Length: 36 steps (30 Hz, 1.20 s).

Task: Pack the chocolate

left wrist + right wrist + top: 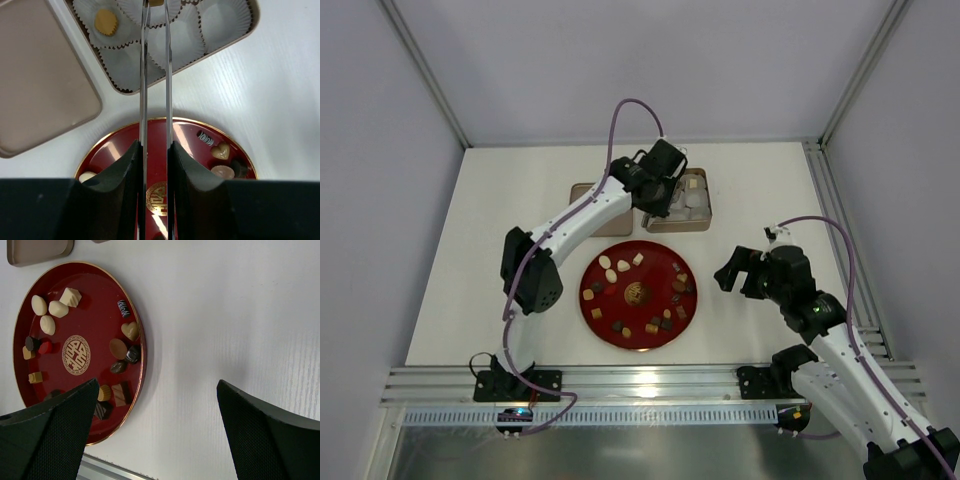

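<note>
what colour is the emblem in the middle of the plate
Gold emblem on the red plate, clearest in the right wrist view.

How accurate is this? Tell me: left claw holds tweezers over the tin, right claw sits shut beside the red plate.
Not quite: the right claw is open, jaws wide apart, as the right wrist view shows. The rest stands.

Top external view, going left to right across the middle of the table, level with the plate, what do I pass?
Left arm's dark elbow → red plate → right tool, standing open.
</note>
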Each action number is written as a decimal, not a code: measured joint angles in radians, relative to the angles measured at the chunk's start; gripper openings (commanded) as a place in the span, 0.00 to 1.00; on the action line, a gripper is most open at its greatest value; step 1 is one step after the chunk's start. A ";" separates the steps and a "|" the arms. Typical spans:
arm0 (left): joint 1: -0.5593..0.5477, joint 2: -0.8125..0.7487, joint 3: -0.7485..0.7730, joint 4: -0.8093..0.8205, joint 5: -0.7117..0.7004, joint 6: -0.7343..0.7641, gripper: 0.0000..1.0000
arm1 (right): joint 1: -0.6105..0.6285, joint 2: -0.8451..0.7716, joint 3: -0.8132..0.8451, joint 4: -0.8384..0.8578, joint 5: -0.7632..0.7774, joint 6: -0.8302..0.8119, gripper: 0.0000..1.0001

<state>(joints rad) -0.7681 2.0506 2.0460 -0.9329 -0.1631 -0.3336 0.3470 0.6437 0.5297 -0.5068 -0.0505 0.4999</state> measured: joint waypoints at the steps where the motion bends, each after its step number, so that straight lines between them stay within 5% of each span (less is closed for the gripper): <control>1: 0.004 0.018 0.005 0.001 0.000 0.002 0.18 | 0.000 0.000 0.001 -0.002 0.000 0.000 1.00; 36: 0.032 0.076 0.015 0.010 -0.001 0.035 0.41 | 0.000 -0.005 0.007 -0.022 0.003 0.000 1.00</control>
<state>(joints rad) -0.7361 2.1269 2.0613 -0.9234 -0.1638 -0.2989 0.3470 0.6392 0.5369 -0.5285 -0.0475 0.4999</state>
